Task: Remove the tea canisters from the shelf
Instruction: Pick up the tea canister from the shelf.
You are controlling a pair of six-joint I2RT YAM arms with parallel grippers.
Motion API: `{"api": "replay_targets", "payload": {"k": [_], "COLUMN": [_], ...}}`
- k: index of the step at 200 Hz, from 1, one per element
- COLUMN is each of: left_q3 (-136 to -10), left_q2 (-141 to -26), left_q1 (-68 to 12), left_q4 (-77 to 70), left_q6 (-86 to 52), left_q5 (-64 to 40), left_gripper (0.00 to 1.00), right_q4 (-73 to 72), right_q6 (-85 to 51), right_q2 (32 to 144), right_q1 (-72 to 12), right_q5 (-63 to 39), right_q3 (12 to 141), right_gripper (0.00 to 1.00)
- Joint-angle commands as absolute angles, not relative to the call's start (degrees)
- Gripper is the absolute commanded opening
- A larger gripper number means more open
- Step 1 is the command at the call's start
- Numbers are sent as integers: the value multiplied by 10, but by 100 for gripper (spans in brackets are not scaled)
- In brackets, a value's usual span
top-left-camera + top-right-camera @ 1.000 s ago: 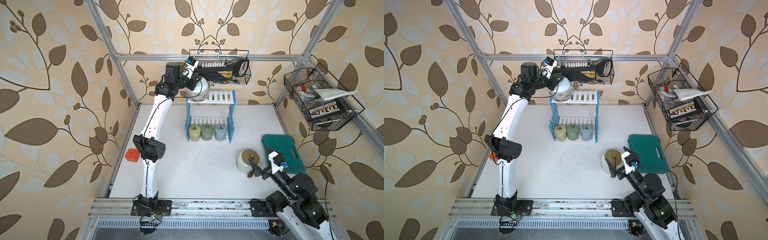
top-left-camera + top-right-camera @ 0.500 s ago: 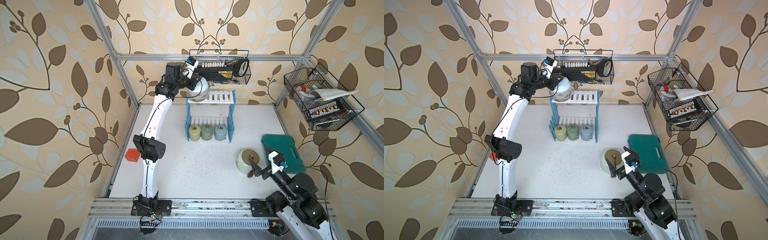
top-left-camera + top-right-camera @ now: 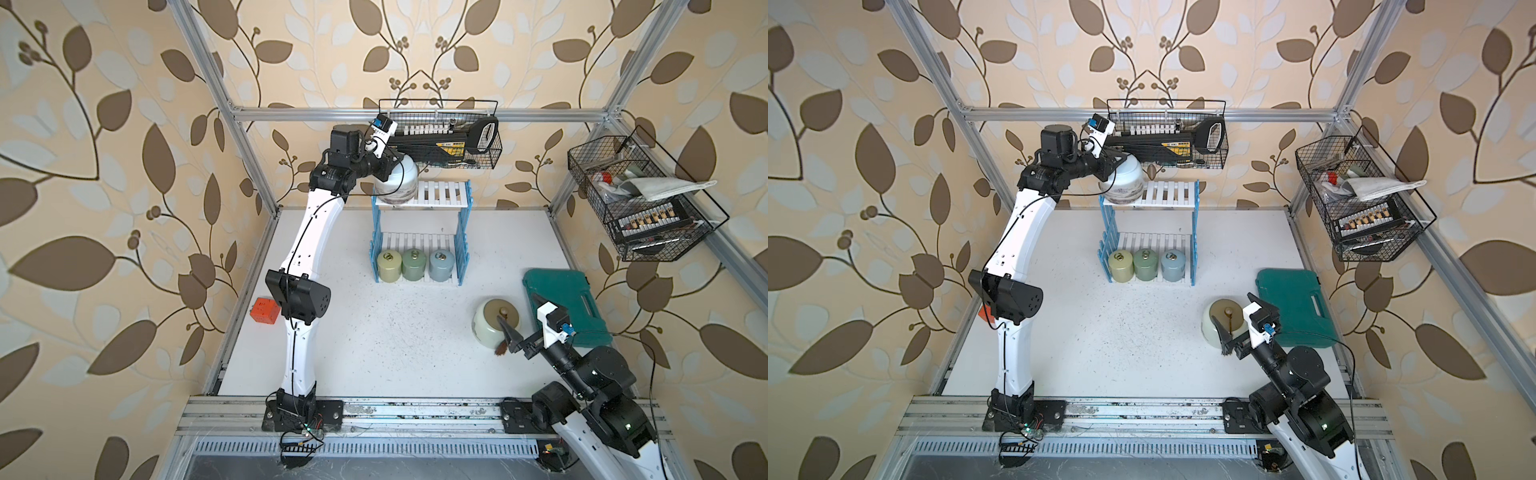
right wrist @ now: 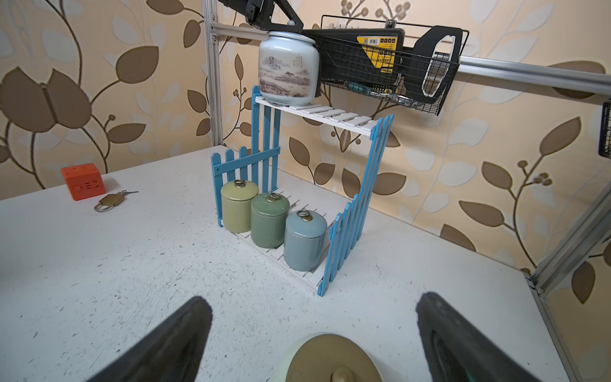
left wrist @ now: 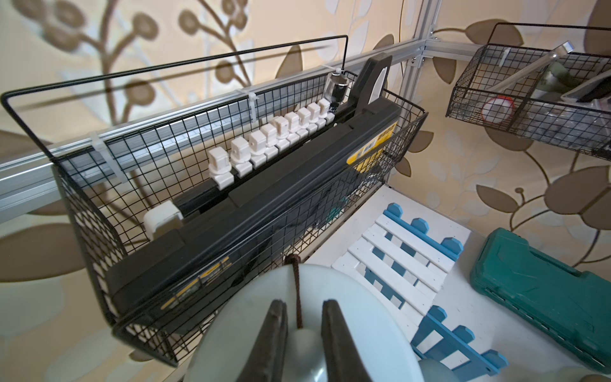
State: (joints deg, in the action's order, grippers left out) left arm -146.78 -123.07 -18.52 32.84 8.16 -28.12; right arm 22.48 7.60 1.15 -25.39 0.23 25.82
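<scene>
You have a white speckled tabletop (image 3: pixel 374 353) carrying everything here. Towards its back stands a two-tier rack of white slatted boards with light-blue picket-fence sides (image 3: pixel 464 232). On the upper board, at the end nearer the left arm, you see a pale-blue round ceramic jar with a landscape print (image 4: pixel 287 72).

Along the lower board's front edge, three small lidded ceramic jars with brass rings stand upright, just beside one another: a yellow-green cylinder (image 3: pixel 389 266), a green cylinder (image 3: pixel 414 264) and a grey-blue cylinder (image 3: pixel 441 266).

On the tabletop itself, near the right arm, you find a cream round jar with a gold lid (image 3: pixel 492 322), with a teal plastic case (image 3: pixel 569 307) lying close by. At the left edge sits an orange plastic cube (image 3: pixel 264 309), and a brass padlock with its key (image 4: pixel 110 201) lies near it.
</scene>
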Motion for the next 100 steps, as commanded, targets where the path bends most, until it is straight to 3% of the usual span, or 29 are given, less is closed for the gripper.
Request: {"api": "replay_targets", "payload": {"k": [1,100], "left_q3": [-1462,-1281], "left_q2": [-1131,-990], "left_q1": [-199,-225], "left_q4": [233,188], "left_q6": [92,100], "left_q5": [-330,-381], "left_gripper": [0,0], "right_q4": [218,217], "right_q6": [81,81], "right_q2": [6,6], "right_q1": [-255,-255], "right_q5": [8,11], "right_q3": [263,261], "right_gripper": [99,99]}}
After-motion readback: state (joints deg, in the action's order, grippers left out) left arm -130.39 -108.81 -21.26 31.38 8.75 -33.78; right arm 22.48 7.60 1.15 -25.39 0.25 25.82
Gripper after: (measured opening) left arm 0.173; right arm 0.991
